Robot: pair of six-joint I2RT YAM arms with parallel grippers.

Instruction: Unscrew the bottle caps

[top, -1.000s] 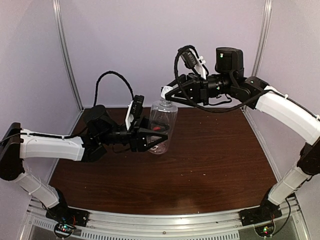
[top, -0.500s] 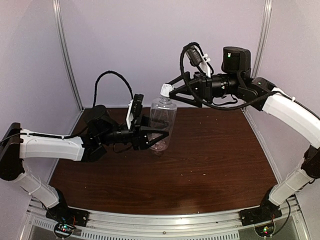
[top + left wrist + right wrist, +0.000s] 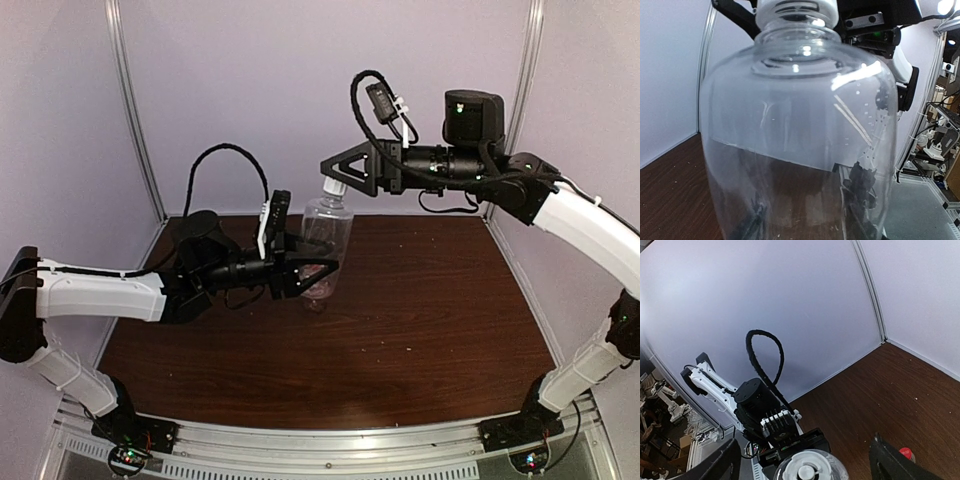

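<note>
While the left gripper [image 3: 312, 272] clamps the upright bottle [image 3: 325, 232], the right gripper [image 3: 331, 174], from three o'clock, straddles its cap [image 3: 807, 471], fingers apart.

Dark wood-grain table [image 3: 430, 330] with pale specks [image 3: 915, 399] around 1 o'clock; a small red cap [image 3: 906, 453] sits on it toward 12 o'clock, near the far edge

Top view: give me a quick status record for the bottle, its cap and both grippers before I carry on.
bottle: clear bottle, unlabelled, roughly upright
cap: white cap, seated on the neck
left gripper: shut on the clear bottle's body
right gripper: open, one finger on each side of the white cap, gaps visible in the right wrist view
table: the bottle is held clear of it
</note>
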